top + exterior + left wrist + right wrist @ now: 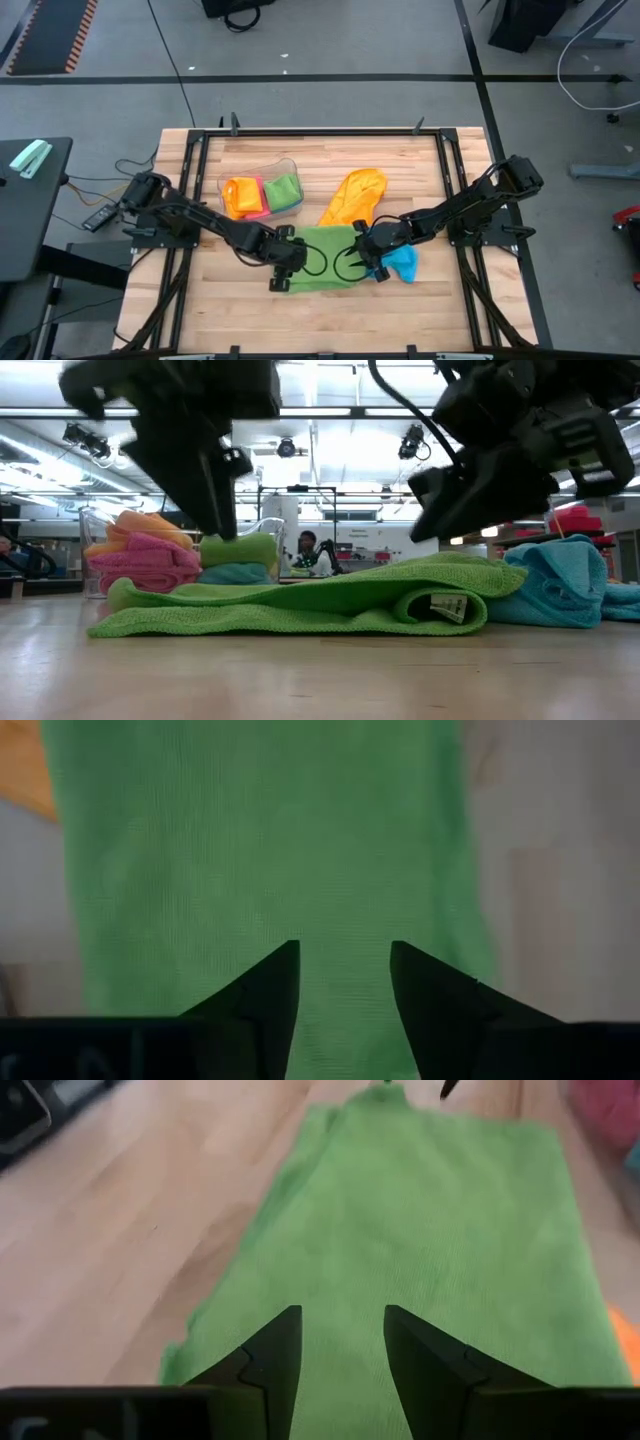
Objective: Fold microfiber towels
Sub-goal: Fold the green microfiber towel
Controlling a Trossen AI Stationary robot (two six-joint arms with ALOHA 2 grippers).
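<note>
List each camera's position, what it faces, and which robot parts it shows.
High: overhead, looking down; both arms, green towel, clear tub.
Low: table height, looking level; both tools above the towel.
Left wrist: left tool, open, over green cloth.
Right wrist: right tool, open, over it too.
All four share the green towel.

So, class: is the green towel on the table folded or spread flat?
Folded: the green towel lies doubled, two layers rounding into a fold, its tag at that end.
</note>
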